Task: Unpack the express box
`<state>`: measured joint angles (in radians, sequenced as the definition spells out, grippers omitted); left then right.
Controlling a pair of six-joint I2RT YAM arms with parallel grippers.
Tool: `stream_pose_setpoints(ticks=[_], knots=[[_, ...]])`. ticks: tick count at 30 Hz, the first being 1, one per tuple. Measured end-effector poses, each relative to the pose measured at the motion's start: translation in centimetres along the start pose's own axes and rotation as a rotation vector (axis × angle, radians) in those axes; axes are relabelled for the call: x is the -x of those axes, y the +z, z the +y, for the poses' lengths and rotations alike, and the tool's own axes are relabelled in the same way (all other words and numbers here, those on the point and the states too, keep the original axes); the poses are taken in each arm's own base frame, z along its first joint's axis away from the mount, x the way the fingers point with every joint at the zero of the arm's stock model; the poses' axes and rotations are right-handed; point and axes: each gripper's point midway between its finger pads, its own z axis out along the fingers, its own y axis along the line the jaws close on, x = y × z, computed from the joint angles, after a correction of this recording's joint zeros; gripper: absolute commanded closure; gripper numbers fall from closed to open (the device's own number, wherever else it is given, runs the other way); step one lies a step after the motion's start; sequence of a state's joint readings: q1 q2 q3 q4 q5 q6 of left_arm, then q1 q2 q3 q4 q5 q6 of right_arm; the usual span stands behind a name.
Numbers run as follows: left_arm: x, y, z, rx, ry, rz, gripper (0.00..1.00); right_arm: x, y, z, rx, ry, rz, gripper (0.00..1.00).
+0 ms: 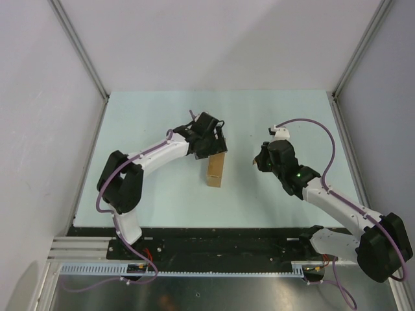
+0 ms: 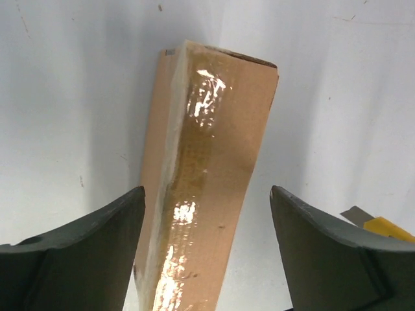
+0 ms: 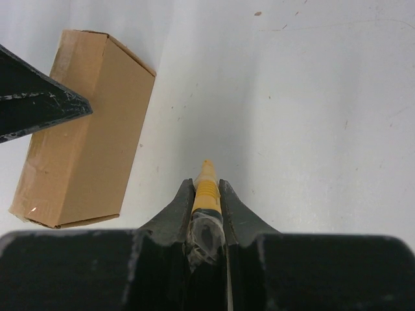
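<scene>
Nearest to me, on the near side of the express box (image 1: pixel 216 170), runs the black mounting rail (image 1: pixel 227 243) with both arm bases bolted to it. A purple cable (image 1: pixel 97 288) trails off its left end.

The box itself lies closed on the pale counter (image 1: pixel 155 116), roughly in the middle, its long side running away from me with a slight slant. A strip of clear tape (image 2: pixel 194 162) shines along its upper face. Nothing rests on it and nothing pins it down.

To the right of the box, a little apart from it, the right arm (image 1: pixel 324 191) reaches in from the near right corner. Its jaws are clenched on a yellow utility knife (image 3: pixel 207 188), whose tip pokes out just past the fingertips and points over bare counter beside the box, not touching the cardboard.

Over the far end of the box hangs the left arm (image 1: pixel 159 154), bent round from the near left. Its jaws stand released, one dark finger (image 2: pixel 84 259) on each side of the box with a gap of counter showing only on the right side, so they straddle it without gripping. From above, that wrist hides the far end of the box, and from the right wrist one of its fingers (image 3: pixel 39 103) cuts across the box's corner.

Beyond the box there is only more counter, then the white back wall (image 1: pixel 214 45) between two metal posts
</scene>
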<state>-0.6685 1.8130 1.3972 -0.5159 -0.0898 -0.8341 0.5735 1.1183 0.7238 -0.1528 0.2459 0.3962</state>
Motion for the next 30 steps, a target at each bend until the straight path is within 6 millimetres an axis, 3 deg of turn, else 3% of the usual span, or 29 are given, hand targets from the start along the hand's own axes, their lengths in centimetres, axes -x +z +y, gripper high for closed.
stream_pose_setpoints(ticks=[4, 8, 12, 16, 21, 24, 27, 30], knots=[[0.1, 0.0, 0.4, 0.016, 0.023, -0.008, 0.00, 0.0, 0.0, 0.0, 0.000, 0.002, -0.001, 1.00], [1.1, -0.2, 0.8, 0.040, 0.062, -0.047, 0.00, 0.2, -0.2, 0.1, 0.005, 0.005, -0.008, 1.00], [3.2, -1.3, 0.7, 0.054, 0.100, -0.121, 0.00, 0.5, -0.5, 0.4, 0.025, 0.003, -0.016, 1.00], [6.9, -3.3, 0.5, 0.060, 0.141, -0.220, 0.00, 0.9, -1.3, 2.0, 0.096, -0.027, -0.031, 1.00], [13.9, -5.5, 0.6, 0.038, 0.160, -0.348, 0.00, 0.7, -3.8, 7.5, 0.287, -0.150, -0.075, 1.00], [17.4, -5.1, 0.2, 0.011, 0.179, -0.392, 0.03, -0.5, -5.7, 11.7, 0.418, -0.246, -0.094, 1.00], [19.5, -2.3, -0.8, -0.045, 0.242, -0.372, 0.08, -2.2, -7.0, 15.4, 0.517, -0.353, -0.085, 1.00], [18.7, 2.0, -2.6, -0.146, 0.320, -0.283, 0.10, -3.7, -6.8, 18.5, 0.562, -0.441, -0.077, 1.00]])
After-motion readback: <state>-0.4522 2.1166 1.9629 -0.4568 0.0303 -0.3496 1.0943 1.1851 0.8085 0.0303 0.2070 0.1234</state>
